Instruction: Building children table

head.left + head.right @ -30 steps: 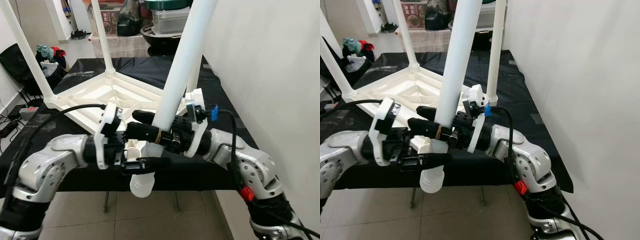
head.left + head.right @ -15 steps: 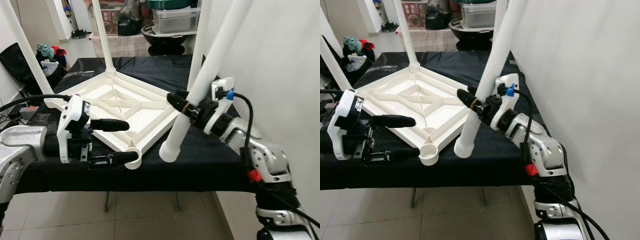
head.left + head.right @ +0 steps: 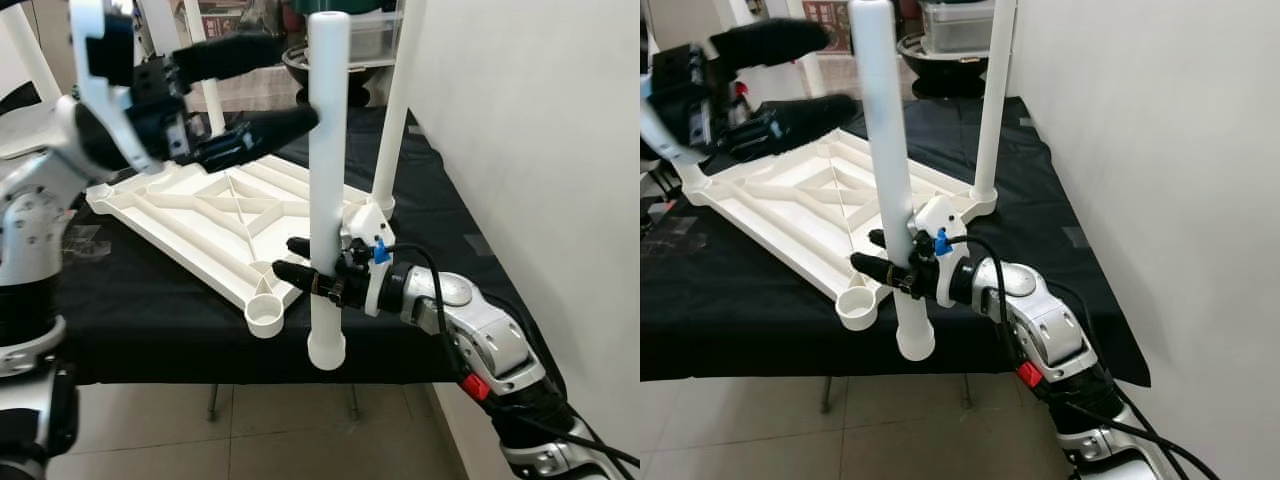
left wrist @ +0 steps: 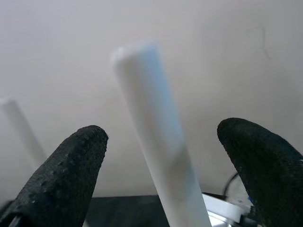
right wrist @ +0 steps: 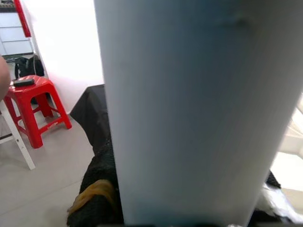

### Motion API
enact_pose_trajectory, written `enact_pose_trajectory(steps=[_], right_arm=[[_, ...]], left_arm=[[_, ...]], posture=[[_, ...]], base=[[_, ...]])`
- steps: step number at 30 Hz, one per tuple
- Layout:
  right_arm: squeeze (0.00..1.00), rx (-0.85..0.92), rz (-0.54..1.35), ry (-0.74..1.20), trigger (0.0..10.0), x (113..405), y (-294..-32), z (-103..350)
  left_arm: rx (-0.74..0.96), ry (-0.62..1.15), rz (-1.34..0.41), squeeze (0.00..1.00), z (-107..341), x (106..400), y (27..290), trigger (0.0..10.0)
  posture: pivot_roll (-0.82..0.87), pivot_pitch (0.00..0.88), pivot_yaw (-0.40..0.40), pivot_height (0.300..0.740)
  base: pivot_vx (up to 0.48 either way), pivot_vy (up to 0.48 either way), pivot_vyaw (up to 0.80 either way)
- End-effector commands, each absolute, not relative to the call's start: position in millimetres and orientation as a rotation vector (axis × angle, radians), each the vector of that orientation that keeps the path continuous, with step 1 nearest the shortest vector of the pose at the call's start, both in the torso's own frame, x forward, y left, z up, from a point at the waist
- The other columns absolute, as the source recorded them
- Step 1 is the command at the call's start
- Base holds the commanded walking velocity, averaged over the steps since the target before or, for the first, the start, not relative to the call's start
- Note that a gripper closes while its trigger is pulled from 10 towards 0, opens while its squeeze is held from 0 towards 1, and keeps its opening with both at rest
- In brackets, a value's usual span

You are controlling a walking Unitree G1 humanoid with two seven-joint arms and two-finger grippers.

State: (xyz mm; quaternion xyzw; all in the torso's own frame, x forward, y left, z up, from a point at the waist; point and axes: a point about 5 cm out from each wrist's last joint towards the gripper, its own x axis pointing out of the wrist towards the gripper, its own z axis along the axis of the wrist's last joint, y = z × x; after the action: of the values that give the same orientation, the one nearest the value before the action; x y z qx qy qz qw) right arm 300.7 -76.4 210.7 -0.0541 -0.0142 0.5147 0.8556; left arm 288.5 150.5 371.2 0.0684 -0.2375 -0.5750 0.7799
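I've swung the leg (image 3: pixel 328 180) upright, my right gripper (image 3: pixel 318 275) clamped on it; my left gripper (image 3: pixel 245 95) rose, fingers spread (corner socket (image 3: pixel 266 316) still empty).

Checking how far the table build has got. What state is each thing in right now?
Loose leg: upright, clamped low down, beside the socket.
Right gripper: shut on the loose leg.
Left gripper: open, raised by the leg's top.
Tabletop: upside down on black cloth.
Corner socket: empty.
Far-right leg: fitted, standing.
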Motion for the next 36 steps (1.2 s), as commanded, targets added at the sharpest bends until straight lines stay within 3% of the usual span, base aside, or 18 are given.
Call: enact_pose_trajectory(steps=[1,14,15,31,32,33,34,36], right_arm=[[0.00,-0.151,1.110,-0.061,0.0,299,-70,215],[0.00,-0.168,1.121,-0.087,0.0,296,-69,219],[0.00,-0.171,1.127,-0.089,0.0,295,-68,219],[0.00,-0.167,1.101,-0.088,0.0,296,-64,215],[0.00,-0.157,1.084,-0.086,6.7,297,-63,214],[0.00,-0.150,1.071,-0.085,6.7,298,-63,214],[0.00,-0.139,1.063,-0.080,10.0,299,-62,213],[0.00,-0.132,1.060,-0.077,10.0,299,-61,212]], left_arm=[[0.139,-0.481,-1.285,0.00,370,293,144,10.0],[0.034,-0.431,-1.295,0.00,368,306,139,10.0],[0.020,-0.413,-1.312,0.00,366,306,137,0.0],[0.041,-0.399,-1.362,0.00,376,309,134,0.0],[0.047,-0.400,-1.365,0.00,378,309,133,0.0],[0.050,-0.401,-1.367,0.00,380,309,132,0.0],[0.053,-0.403,-1.369,0.00,382,308,131,0.0],[0.054,-0.404,-1.371,0.00,383,308,131,0.0]], posture=[[-0.04,0.000,0.024,0.740],[-0.05,0.000,0.028,0.740],[-0.05,0.000,0.029,0.740],[-0.04,0.000,0.037,0.740],[-0.04,0.000,0.038,0.740],[-0.04,0.000,0.038,0.740],[-0.04,0.000,0.039,0.740],[-0.04,0.000,0.039,0.740]], base=[[0.000,0.000,0.00],[0.000,0.000,0.00],[0.000,0.000,0.00],[0.000,0.000,0.00],[0.000,0.000,0.00],[0.000,0.000,0.00],[0.000,0.000,0.00],[0.000,0.000,0.00]])
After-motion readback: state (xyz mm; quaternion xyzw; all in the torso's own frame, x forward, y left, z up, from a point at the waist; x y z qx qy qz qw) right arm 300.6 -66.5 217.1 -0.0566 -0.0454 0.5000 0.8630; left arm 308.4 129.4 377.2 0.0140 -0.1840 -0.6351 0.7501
